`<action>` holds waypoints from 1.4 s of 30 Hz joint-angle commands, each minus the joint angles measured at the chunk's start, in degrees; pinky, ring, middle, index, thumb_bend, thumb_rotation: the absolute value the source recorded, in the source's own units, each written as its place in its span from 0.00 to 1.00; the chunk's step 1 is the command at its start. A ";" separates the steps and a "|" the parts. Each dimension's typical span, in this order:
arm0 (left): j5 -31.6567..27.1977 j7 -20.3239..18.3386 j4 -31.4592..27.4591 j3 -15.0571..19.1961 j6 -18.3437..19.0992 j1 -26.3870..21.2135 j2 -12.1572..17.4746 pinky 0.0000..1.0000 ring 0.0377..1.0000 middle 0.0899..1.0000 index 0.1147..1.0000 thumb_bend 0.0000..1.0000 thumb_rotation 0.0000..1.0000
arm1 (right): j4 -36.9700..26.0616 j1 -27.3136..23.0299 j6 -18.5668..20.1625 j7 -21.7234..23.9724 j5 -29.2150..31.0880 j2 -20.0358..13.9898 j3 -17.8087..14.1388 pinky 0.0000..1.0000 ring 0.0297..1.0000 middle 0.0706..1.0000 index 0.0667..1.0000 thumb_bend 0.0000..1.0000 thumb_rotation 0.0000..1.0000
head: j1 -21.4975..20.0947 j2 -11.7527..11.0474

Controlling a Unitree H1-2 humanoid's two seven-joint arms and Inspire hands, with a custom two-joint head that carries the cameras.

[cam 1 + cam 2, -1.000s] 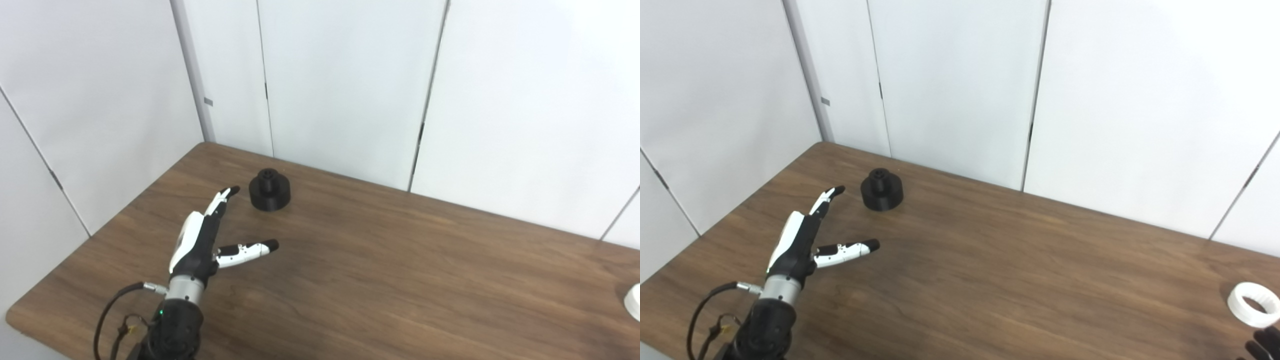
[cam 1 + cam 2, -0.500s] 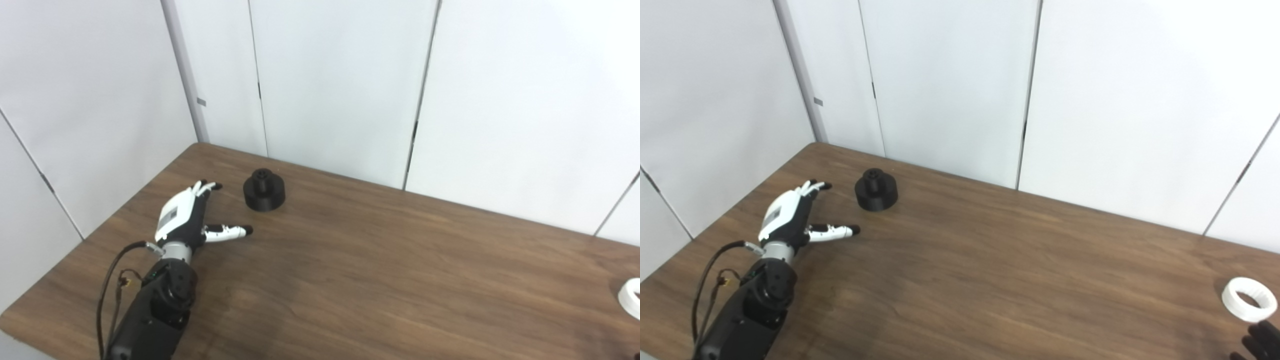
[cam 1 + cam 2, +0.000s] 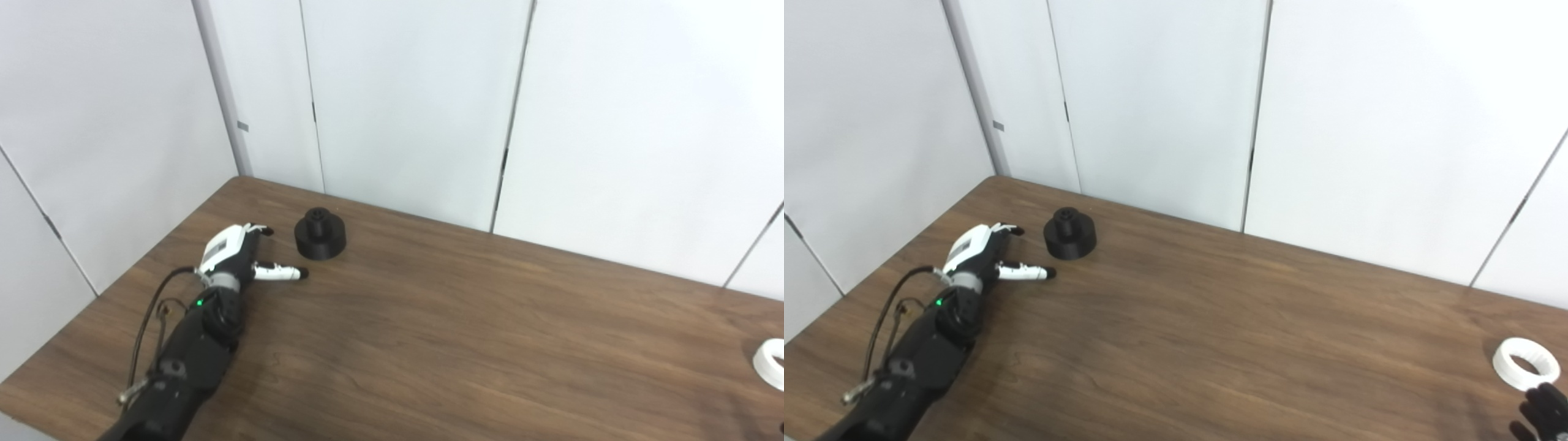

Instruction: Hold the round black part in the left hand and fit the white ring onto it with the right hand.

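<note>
The round black part (image 3: 320, 233), a stepped disc with a small hub on top, stands on the brown table near its far left corner. My left hand (image 3: 240, 256) lies low over the table just left of it, open, thumb stretched toward the part without touching it. The white ring (image 3: 1526, 364) lies flat near the table's right edge. Only dark fingertips of my right hand (image 3: 1542, 411) show at the bottom right corner, just in front of the ring; whether they are apart is hidden.
White wall panels (image 3: 398, 104) close off the table at the back and left. The brown wooden table (image 3: 441, 331) stretches between the two parts. A black cable (image 3: 150, 312) loops beside my left forearm.
My left arm has reached forward and lowered, bringing the hand nearer the black part. The camera has shifted a little to the right. The ring and black part have stayed put.
</note>
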 commanded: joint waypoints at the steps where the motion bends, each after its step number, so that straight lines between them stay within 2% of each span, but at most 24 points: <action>1: 0.10 1.41 0.11 -0.34 -0.47 -3.95 2.14 1.00 1.00 0.97 0.83 1.00 0.36 | -1.98 6.22 -1.85 0.23 -0.02 0.13 0.91 0.90 0.92 0.89 0.86 0.62 1.00 | 0.00 0.06; 8: -0.66 1.46 4.19 -1.98 -1.09 -7.26 2.41 1.00 1.00 0.96 0.84 1.00 0.41 | -2.57 6.60 -1.61 0.03 -0.14 0.33 1.17 0.93 0.93 0.89 0.87 0.65 1.00 | -0.34 0.15; 12: -1.23 1.42 5.98 -2.69 -1.56 -8.65 2.28 1.00 1.00 0.96 0.83 1.00 0.38 | -2.72 6.79 -1.76 -0.05 -0.51 0.26 1.29 0.94 0.93 0.90 0.88 0.67 1.00 | -0.51 0.22; 19: -3.03 -1.22 8.46 -4.25 -3.35 -10.48 2.60 1.00 1.00 0.97 0.84 1.00 0.38 | -3.51 7.13 -1.17 -0.31 -0.64 0.54 1.30 0.94 0.93 0.90 0.89 0.69 1.00 | -0.59 0.39; 27: -4.44 -2.74 7.92 -5.15 -4.30 -10.72 2.45 1.00 1.00 0.96 0.84 1.00 0.36 | -3.53 7.14 -1.10 -0.27 -0.65 0.44 1.28 0.96 0.95 0.91 0.90 0.73 1.00 | -0.36 0.47; 35: -5.41 -5.09 6.45 -6.09 -5.27 -10.59 2.65 1.00 1.00 0.96 0.85 1.00 0.38 | -3.52 7.16 -1.16 -0.29 -0.62 0.43 1.21 0.97 0.94 0.91 0.90 0.75 1.00 | -0.60 0.57; 42: -5.49 -5.75 6.10 -6.48 -3.62 -11.52 2.16 1.00 1.00 0.97 0.86 1.00 0.36 | -3.60 7.30 -1.27 -0.33 -1.08 0.39 1.29 0.96 0.94 0.90 0.90 0.76 1.00 | -0.68 0.76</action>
